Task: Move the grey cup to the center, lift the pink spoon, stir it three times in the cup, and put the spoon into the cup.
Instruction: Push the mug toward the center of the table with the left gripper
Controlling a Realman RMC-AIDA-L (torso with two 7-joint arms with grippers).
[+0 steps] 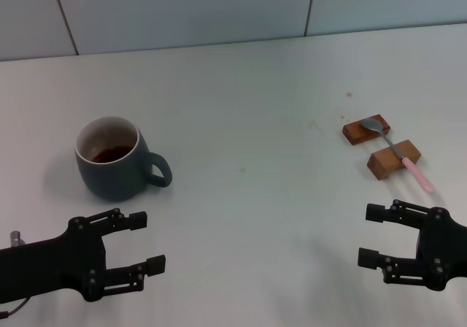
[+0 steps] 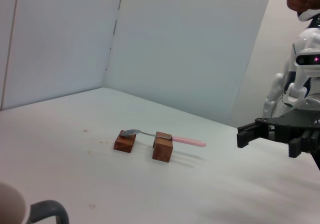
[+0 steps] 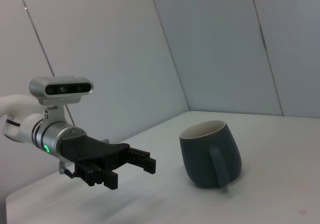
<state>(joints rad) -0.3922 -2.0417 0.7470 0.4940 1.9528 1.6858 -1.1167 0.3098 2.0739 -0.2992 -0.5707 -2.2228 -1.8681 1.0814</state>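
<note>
The grey cup [image 1: 115, 160] is really a dark blue-grey outside, white inside, with dark brownish liquid at the bottom. The pink spoon [image 1: 399, 154] has a silver bowl and neck and a pale pink handle. It sits on two reddish-brown wooden blocks [image 1: 394, 159]. The surface [image 1: 241, 108] is plain white with a couple of faint brownish specks, and the wall panels [image 1: 182, 9] behind are pale grey-white with dark seams. Both the left end effector [image 1: 139, 243] and the right end effector [image 1: 372, 234] are matte black.
</note>
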